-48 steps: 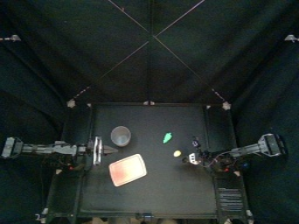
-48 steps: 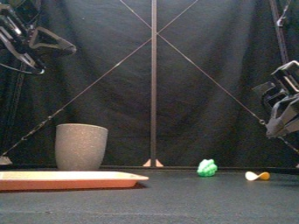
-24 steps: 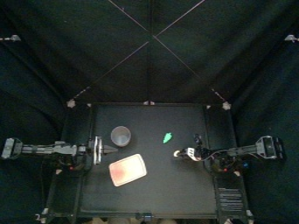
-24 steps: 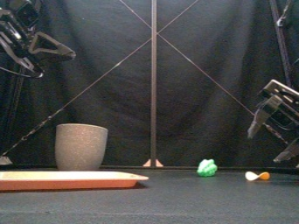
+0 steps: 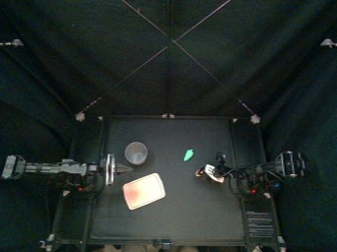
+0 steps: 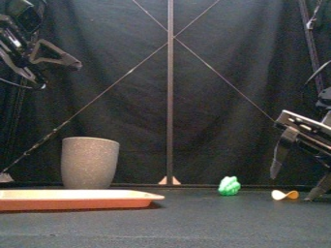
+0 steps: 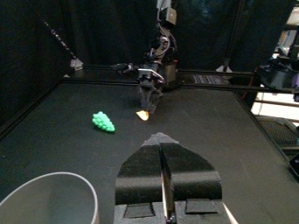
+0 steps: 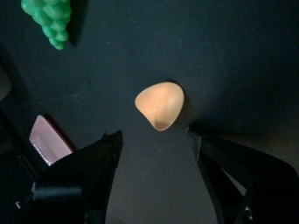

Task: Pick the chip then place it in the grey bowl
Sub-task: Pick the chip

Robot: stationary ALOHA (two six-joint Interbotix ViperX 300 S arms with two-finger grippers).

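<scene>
The chip [image 8: 160,102] is a small pale orange piece lying on the black table, right of centre [image 5: 200,174] and low at the right in the front view [image 6: 284,195]. My right gripper [image 8: 158,156] hangs open just above it, one jaw on each side, touching nothing [image 6: 299,174]. The tall grey speckled cup [image 5: 136,151] stands upright at the back left [image 6: 89,162]. My left gripper [image 7: 163,171] is shut and empty, held high near the cup's side [image 5: 108,169]. From the left wrist view the chip [image 7: 143,115] shows under the right gripper [image 7: 147,98].
A green toy [image 5: 188,154] lies behind the chip [image 6: 229,185], near it in the right wrist view [image 8: 54,21]. The flat pink tray [image 5: 142,190] lies at the front left [image 6: 72,199], in front of the cup.
My right gripper has come down and a little toward the chip, jaws still open. The left arm has barely moved.
</scene>
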